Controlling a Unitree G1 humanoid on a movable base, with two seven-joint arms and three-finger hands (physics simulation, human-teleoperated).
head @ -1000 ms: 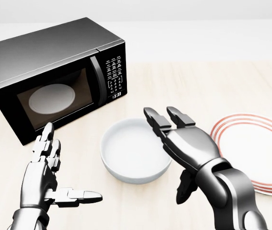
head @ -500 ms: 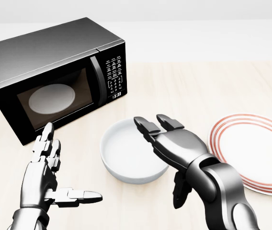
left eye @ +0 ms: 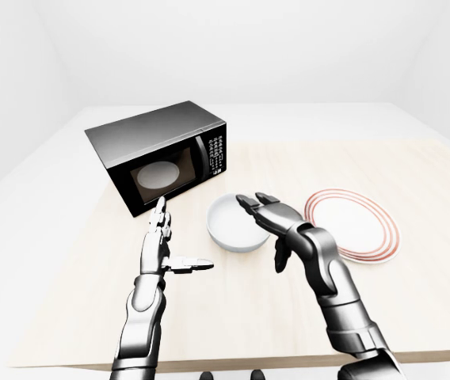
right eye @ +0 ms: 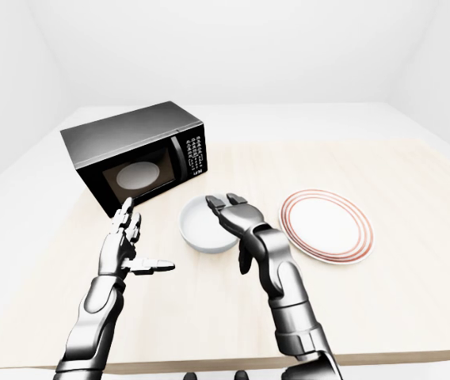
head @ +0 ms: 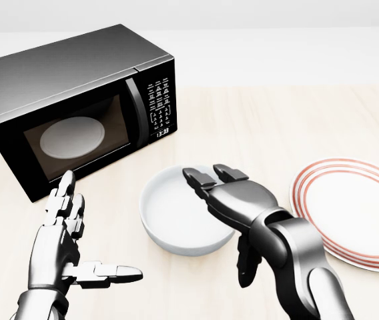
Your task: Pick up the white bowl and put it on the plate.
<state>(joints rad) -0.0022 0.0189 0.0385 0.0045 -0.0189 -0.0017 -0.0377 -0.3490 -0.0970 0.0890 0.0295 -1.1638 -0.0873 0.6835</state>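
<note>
The white bowl (head: 176, 213) sits on the wooden table in the middle of the head view, empty and upright. The white plate with red rings (head: 349, 210) lies to its right. My right hand (head: 224, 200) is open, its fingers (head: 199, 179) reaching over the bowl's right rim and its thumb hanging below the rim toward the view's bottom. My left hand (head: 76, 240) is open and empty, to the left of the bowl, apart from it.
A black microwave (head: 76, 107) with its door shut stands at the upper left, a white dish visible inside. The table (left eye: 415, 166) stretches wide to the right and top, with its near edge at the bottom of the eye views.
My right hand has moved left, its fingers going further over the bowl's right rim. The left hand, bowl and plate have not moved.
</note>
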